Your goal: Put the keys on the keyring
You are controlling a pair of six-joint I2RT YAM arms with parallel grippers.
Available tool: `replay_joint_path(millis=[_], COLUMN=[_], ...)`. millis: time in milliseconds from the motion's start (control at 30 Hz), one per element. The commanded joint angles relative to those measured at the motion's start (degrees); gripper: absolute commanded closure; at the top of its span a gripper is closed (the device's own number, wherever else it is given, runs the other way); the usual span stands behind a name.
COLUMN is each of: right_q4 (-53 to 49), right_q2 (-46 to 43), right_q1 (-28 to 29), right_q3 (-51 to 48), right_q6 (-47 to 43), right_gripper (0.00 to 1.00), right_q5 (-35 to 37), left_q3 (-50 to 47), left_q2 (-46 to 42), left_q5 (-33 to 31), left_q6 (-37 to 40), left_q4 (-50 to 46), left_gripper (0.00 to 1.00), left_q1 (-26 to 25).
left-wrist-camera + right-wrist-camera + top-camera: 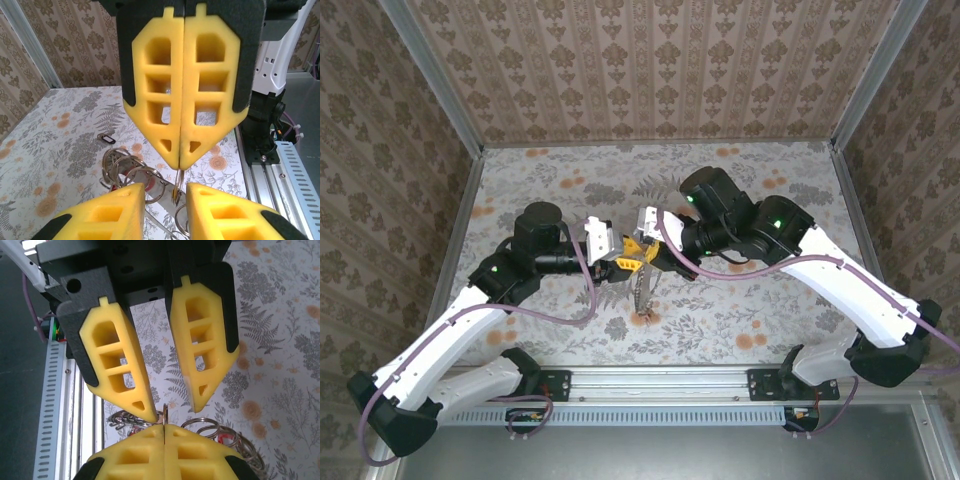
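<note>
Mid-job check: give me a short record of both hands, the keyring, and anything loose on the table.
right hand: shut on keyring
left hand: open, straddling the keyring
ring bunch: below the hands
table: dark tag lying apart from the rings

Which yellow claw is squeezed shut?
The right gripper: its two yellow fingers press flat together, pinching a thin metal ring. The left gripper has its fingers apart, with a gap between them.
</note>
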Motion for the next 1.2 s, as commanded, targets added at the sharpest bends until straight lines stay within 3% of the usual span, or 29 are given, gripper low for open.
replay_joint_path(millis=[0, 200, 367, 600, 767, 867, 967, 1067, 1167], right_q4=[2.22, 2.67, 3.68, 5.44, 6.84, 11.47, 16.97, 22.12, 26.00], right_q2=[-1.14, -1.09, -1.45, -2.71, -3.68, -6.88, -11.18, -15.09, -17.92], right_q1=[0.43, 0.43, 0.44, 0.49, 0.45, 0.46, 0.21, -0.42, -1.06], right_q3=[-0.44, -0.95, -1.34, -2.64, -3.78, -7.84, -14.05, -19.88, -24.51], right_q6=[-0.99, -1.04, -1.19, -1.80, -2.03, -1.27, -0.16, 1.08, 2.54], right_gripper=[1.00, 1.00, 1.00, 1.00, 1.00, 0.77, 0.62, 0.54, 0.53], right_q5=[-2.07, -2.67, -3.03, -3.37, -3.28, -2.68, -0.66, -0.57, -1.08], left_q3=[0.92, 0.96, 1.02, 1.32, 1.36, 1.20, 0.84, 0.34, -0.63], left_q2=[0.17, 0.63, 1.03, 1.48, 1.32, 0.53, -0.87, -2.11, -3.34], left_q5=[0.24, 1.47, 2.37, 3.82, 3.35, 3.11, 3.34, 4.15, 5.06], left_q6=[-0.83, -0.75, -0.73, -0.83, -0.57, -0.62, -1.05, -1.19, -1.11], left_q4=[-0.97, -0.44, -0.61, -0.87, -0.91, -0.65, 0.26, 1.26, 2.59], left_gripper=[0.71, 0.73, 0.86, 0.87, 1.00, 1.00, 1.00, 1.00, 1.00], left_q1=[0.01, 0.01, 0.01, -0.10, -0.13, -0.16, 0.18, 0.52, 0.50])
